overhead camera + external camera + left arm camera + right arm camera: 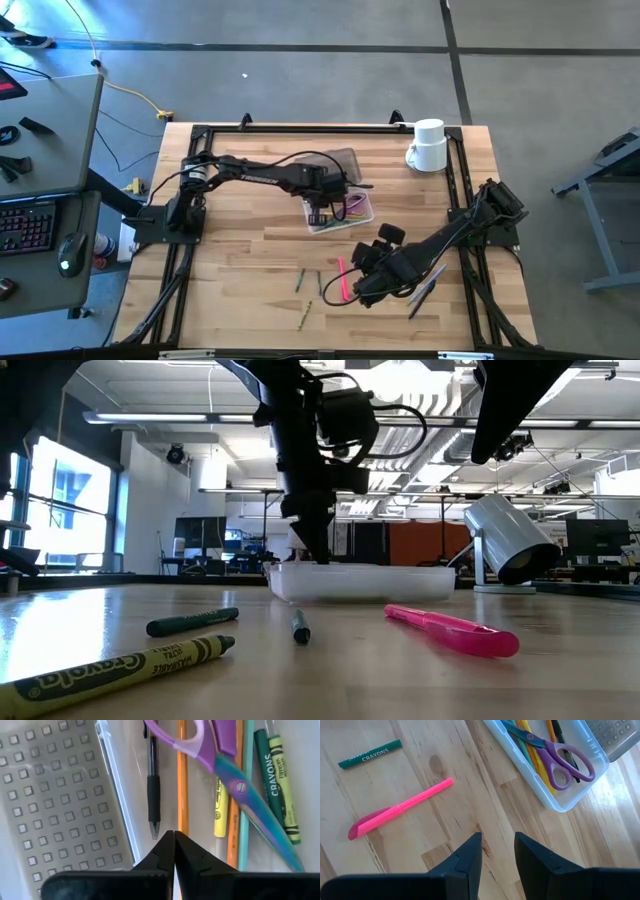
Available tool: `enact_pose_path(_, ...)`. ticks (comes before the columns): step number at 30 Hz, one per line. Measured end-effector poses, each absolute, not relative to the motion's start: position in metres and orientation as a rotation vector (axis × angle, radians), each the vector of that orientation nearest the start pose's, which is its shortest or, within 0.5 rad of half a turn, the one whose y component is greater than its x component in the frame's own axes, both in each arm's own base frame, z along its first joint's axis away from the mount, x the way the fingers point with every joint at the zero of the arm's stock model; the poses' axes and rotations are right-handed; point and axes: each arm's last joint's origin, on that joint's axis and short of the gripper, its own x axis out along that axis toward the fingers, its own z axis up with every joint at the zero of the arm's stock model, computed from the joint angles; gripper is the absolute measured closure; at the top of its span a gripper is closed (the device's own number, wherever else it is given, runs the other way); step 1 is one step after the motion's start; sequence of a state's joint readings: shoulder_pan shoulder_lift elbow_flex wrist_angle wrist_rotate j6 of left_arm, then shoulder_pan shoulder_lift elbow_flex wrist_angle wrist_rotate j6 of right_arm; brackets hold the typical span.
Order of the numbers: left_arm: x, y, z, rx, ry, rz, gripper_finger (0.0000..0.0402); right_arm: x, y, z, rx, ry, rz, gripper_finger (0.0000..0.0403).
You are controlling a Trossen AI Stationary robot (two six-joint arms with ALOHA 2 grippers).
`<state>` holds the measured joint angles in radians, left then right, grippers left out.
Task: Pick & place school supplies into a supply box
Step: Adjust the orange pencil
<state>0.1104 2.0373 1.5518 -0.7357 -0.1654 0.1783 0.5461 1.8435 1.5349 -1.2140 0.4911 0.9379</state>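
Near the middle of the tabletop: supply box (340, 212), small clear plastic case, its grey dotted lid (60, 795) hinged back and lying open alongside.

Contents, lying lengthwise: purple-handled scissors (235, 775), black pen (153, 795), orange pencil (183, 780), yellow highlighter (220, 805), green crayons (277, 780).

Left gripper (174, 845): poised directly over the box interior, fingers pressed together, nothing between them.

Toward the front edge, loose on the wood: pink highlighter (400, 807), green crayon (370, 753), dark green crayon and a yellow-green crayon (110, 668) close to the low camera. A light blue pen or pencil and a black pen lie nearer the right edge, partly under the right arm.

Right gripper (497, 855): hovering over bare wood between the pink highlighter and the box, fingers set narrowly apart, holding nothing.

Handling, judged: all loose items light, stiff and round, so prone to rolling. The pink highlighter is smooth plastic, probably slippery; best taken at mid-barrel, fingers across its length. Paper-wrapped crayons offer more friction but may snap if squeezed hard.

Far right corner: white mug (428, 146), not part of the task.
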Motion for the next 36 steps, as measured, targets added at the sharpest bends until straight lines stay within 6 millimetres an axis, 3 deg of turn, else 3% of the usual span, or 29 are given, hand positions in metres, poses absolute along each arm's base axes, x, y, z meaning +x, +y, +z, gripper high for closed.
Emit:
enact_pose_path(8,0.411,0.050,0.194,0.176,1.292,0.109,0.0332,0.304,0.169,0.247,0.048,1.165,-0.543,0.0304)
enact_pose_path(24,0.404,0.048,0.175,0.139,1.300,0.062,0.0369,0.304,0.169,0.247,0.049,1.164,-0.542,0.0304)
enact_pose_path(29,0.405,0.048,0.175,0.148,1.292,0.059,0.0365,0.304,0.169,0.247,0.049,1.164,-0.541,0.0304)
enact_pose_path(36,0.405,0.048,0.175,0.147,1.294,0.062,0.0388,0.304,0.169,0.247,0.046,1.165,-0.539,0.0304)
